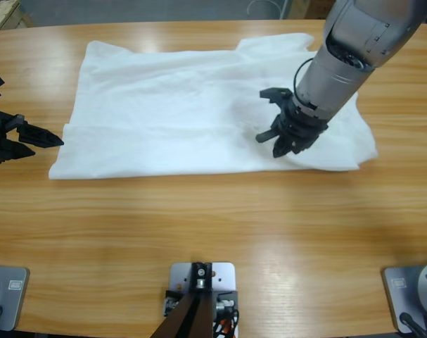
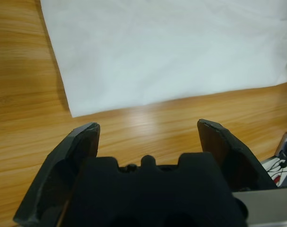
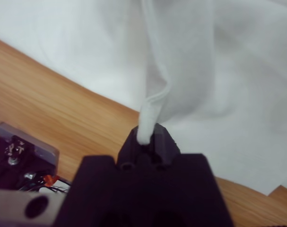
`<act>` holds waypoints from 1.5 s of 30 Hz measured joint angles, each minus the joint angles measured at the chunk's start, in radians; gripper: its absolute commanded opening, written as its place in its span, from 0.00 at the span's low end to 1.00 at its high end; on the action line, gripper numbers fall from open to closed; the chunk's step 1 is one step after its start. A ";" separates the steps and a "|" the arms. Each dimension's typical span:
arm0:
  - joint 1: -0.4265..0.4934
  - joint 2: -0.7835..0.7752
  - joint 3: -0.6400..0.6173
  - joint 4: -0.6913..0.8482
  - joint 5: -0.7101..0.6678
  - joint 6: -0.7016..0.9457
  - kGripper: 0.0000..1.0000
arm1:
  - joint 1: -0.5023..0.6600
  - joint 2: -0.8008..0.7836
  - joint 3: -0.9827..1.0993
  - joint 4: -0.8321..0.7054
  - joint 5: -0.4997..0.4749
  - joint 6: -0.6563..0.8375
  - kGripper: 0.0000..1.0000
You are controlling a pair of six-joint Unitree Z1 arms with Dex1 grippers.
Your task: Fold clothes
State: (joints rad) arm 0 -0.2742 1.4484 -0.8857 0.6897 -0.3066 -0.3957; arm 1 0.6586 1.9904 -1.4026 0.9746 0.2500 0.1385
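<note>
White T-shirt (image 1: 192,116) spread flat across the wooden table (image 1: 213,225).
The right tool (image 1: 289,137) is clamped on a raised fold of cloth at the shirt's 4 o'clock; the left tool (image 1: 30,137), jaws apart, sits off the shirt's 9 o'clock edge, touching nothing.

The T-shirt (image 3: 219,71) runs past the right wrist view's edges.

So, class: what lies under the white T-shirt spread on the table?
Under the T-shirt only the wooden table shows, around its edges. Whatever the cloth covers is hidden. The right hand pinches a fold of it.
</note>
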 measured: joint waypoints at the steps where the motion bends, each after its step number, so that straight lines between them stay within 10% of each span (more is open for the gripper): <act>1: 0.000 0.000 0.000 0.000 0.000 0.000 0.80 | 0.001 0.000 0.003 0.000 0.002 0.004 0.84; 5: 0.000 0.000 0.000 0.000 0.000 0.000 0.80 | 0.003 0.000 0.028 -0.009 0.008 0.022 0.97; 26: -0.002 0.000 0.000 0.000 -0.004 0.000 0.80 | 0.020 -0.106 0.137 -0.075 0.017 0.121 0.97; 35: -0.021 0.000 0.000 0.001 -0.005 0.000 0.80 | 0.021 -0.250 0.130 -0.071 -0.101 0.158 1.00; 45: -0.059 0.000 0.000 0.007 -0.005 0.000 0.80 | 0.046 -0.054 0.108 -0.065 -0.230 0.160 1.00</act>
State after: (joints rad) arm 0 -0.3336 1.4484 -0.8858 0.6966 -0.3111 -0.3957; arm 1 0.7043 1.9367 -1.2944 0.9092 0.0196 0.2989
